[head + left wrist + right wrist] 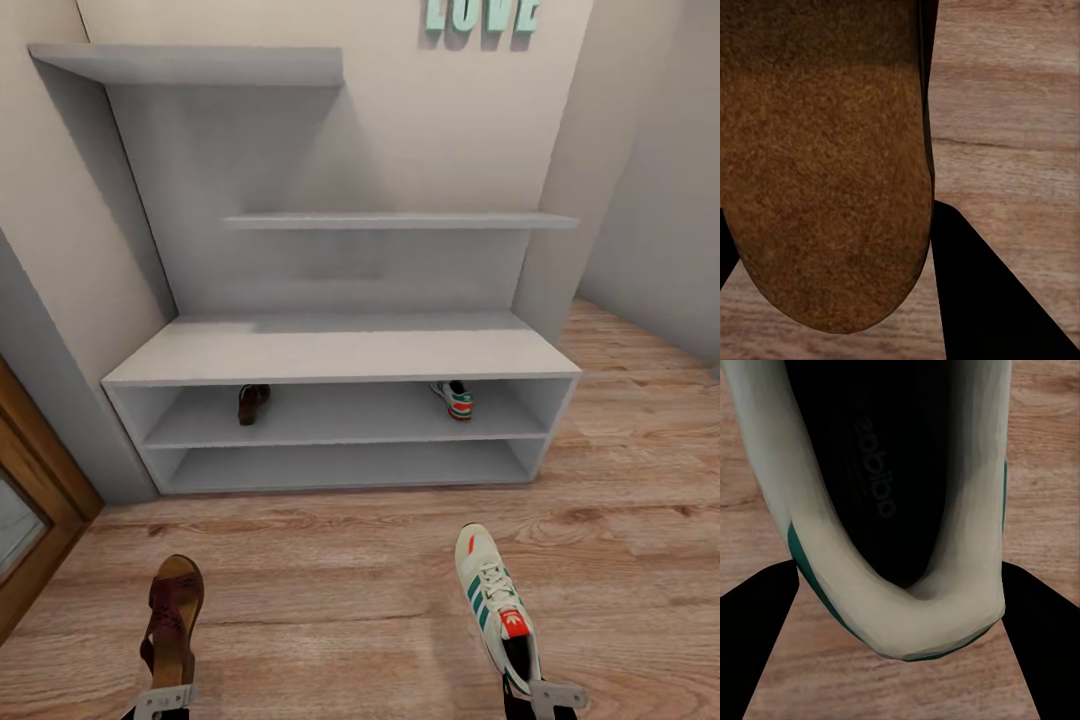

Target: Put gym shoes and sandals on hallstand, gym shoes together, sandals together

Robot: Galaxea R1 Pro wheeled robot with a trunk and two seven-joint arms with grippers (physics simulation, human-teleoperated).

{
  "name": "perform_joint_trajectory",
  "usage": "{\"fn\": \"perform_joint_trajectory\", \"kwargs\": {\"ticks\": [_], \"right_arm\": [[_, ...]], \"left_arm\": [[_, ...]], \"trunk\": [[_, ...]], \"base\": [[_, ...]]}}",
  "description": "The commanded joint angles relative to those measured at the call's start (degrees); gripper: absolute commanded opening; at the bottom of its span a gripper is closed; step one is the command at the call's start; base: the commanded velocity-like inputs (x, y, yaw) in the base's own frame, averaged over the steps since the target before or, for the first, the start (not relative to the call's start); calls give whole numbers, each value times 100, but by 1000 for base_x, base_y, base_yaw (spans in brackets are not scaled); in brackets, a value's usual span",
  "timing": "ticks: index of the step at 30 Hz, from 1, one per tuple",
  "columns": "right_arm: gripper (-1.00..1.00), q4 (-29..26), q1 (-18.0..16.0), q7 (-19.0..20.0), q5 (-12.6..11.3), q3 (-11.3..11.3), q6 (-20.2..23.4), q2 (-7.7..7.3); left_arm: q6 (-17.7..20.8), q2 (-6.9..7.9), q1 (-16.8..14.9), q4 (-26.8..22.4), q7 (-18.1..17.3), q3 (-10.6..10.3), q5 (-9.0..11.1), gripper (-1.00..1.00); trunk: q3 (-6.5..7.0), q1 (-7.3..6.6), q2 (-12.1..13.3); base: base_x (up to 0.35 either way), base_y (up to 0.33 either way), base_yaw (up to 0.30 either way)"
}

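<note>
Altogether two sandals point(172, 622) point(253, 402), two gym shoes point(496, 604) point(455, 398).

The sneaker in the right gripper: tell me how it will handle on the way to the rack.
Held by its heel, the sneaker juts forward from the right gripper, so it may sag or swing. Its collar wall looks soft and could deform. It is probably light.

wall point(640, 150) – teal "LOVE" letters point(483, 14) | gym shoe point(892, 510) insole – "adidas"

Between the sandal point(253, 403) and gym shoe point(455, 399) on the hallstand point(340, 350) middle tier, open shelf lies unobstructed.
</note>
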Motion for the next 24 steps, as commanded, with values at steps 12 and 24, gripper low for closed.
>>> {"fn": "perform_joint_trajectory", "kwargs": {"ticks": [12, 24], "right_arm": [[-100, -37, -4, -64, 30, -97, 3, -30], [-100, -737, -4, 183, -37, -1517, 693, -1063]], "left_arm": [[114, -38, -133, 452, 20, 5, -103, -100], [2198, -204, -1979, 457, 34, -12, -122, -100]], "trunk": [[-5, -1, -2], [-5, -1, -2]], "base": [[0, 0, 0], [0, 0, 0]]}}
